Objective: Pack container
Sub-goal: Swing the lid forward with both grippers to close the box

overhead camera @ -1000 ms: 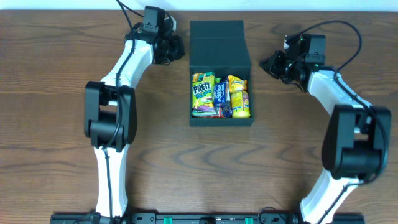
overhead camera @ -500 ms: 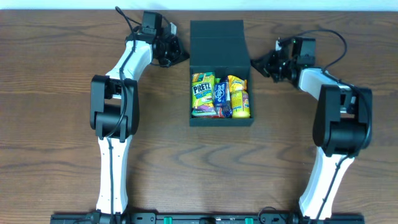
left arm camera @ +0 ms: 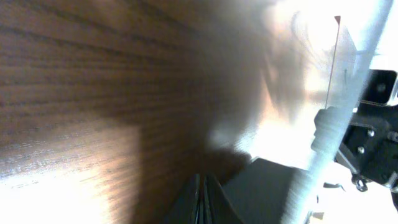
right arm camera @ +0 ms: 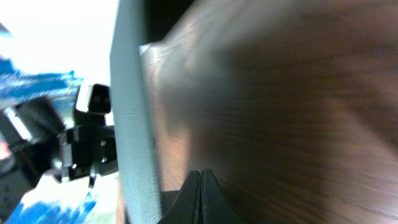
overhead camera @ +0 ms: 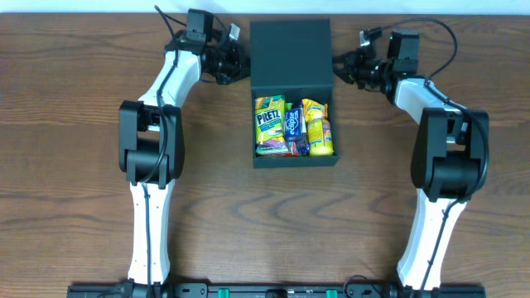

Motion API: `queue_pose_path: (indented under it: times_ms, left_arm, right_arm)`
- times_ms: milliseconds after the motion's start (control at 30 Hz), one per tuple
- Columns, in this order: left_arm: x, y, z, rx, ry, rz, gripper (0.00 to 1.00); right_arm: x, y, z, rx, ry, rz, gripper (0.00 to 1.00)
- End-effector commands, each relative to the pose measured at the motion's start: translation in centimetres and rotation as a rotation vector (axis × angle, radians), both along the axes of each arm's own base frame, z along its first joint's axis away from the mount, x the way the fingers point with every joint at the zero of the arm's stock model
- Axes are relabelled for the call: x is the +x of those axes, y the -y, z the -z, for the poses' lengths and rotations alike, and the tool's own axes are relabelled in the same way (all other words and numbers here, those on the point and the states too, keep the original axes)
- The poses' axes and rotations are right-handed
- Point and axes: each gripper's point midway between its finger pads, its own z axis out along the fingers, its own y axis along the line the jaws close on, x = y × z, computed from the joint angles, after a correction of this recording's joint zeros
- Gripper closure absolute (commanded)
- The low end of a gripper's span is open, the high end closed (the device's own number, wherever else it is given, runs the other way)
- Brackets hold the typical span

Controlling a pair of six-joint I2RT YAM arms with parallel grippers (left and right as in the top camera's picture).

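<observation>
While its hinged lid (overhead camera: 290, 51) is lying thrown back toward the far edge, the container (overhead camera: 295, 159) is sitting open at the far middle of the tabletop (overhead camera: 83, 232), between the two arms; its dark walls are framing a tight row of snack packs. A green-yellow Pretz box (overhead camera: 269, 124) is filling the left side of the cavity, a blue packet (overhead camera: 294, 126) is standing in the middle, and yellow packets (overhead camera: 319, 128) are crowding the right side.

The left hand (overhead camera: 242, 66) is hovering just beside the lid's left edge, and the right hand (overhead camera: 339, 68) is hovering just beside its right edge, so the two are facing each other across the lid; whether either is touching the cardboard, the overhead view is not showing clearly.

In the left wrist view the left hand (left arm camera: 202, 199) is showing its fingers pressed together with only a thin seam between them, pinching nothing; a dark corner of the container (left arm camera: 267, 186) is lying just beyond them. In the right wrist view the right hand (right arm camera: 200, 193) is likewise showing its fingers pressed together on nothing, with the lid's edge (right arm camera: 134, 124) running as a blurred grey band beside the wood grain.
</observation>
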Motion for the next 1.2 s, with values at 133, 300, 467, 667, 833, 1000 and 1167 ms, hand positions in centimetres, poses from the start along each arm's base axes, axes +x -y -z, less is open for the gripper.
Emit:
queue_pose_path:
  times_ms: [133,300,467,667,833,1000,1167]
  left_arm:
    - [-0.6,0.7,-6.5,0.035,0.177,0.167,0.95]
    - [-1.9,0.4,-9.6,0.066,0.242,0.225,0.94]
    - [-3.6,-1.4,-10.9,0.209,0.273,0.259,0.94]
    - [-5.4,-2.7,-12.0,0.297,0.256,0.275,0.94]
    - [-6.6,-3.5,-12.4,0.336,0.219,0.270,0.94]
    - [-8.3,-4.3,-14.1,0.371,0.188,0.256,0.94]
    - [-10.5,-5.0,-17.2,0.391,0.194,0.239,0.94]
  right_arm:
    - [-1.5,-2.0,-6.4,0.077,0.172,-0.178,0.98]
    - [-2.7,-2.4,-10.2,0.050,0.266,-0.222,0.98]
    - [-5.5,-2.7,-11.0,-0.020,0.258,-0.274,0.98]
    - [-8.1,-2.7,-8.2,-0.140,0.144,-0.301,0.98]
    - [-9.1,-2.1,-6.9,-0.192,0.076,-0.296,0.98]
    - [-9.7,-1.4,-7.8,-0.271,0.103,-0.294,0.99]
    - [-10.8,-0.6,-10.8,-0.343,0.150,-0.271,0.98]
